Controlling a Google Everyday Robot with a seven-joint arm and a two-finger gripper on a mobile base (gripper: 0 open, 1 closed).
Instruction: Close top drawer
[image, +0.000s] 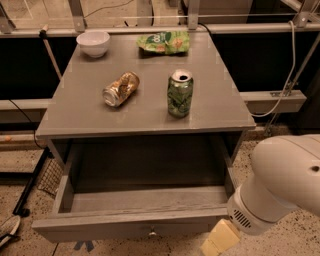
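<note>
The top drawer (125, 226) of the grey wooden table is pulled wide open. Its inside looks empty. The flat front panel has a small round metal knob (152, 232) at its centre, near the bottom edge of the view. My gripper (220, 241) is at the bottom right, just in front of the right end of the drawer's front panel. Only its pale yellow tip shows below the white arm housing (280, 185). I cannot tell if it touches the panel.
On the table top (80, 110) stand an upright green can (180, 93), a gold can on its side (120, 89), a white bowl (93, 43) and a green snack bag (165, 42). A railing and cables run behind. The floor is speckled, with a black stand at left (30, 185).
</note>
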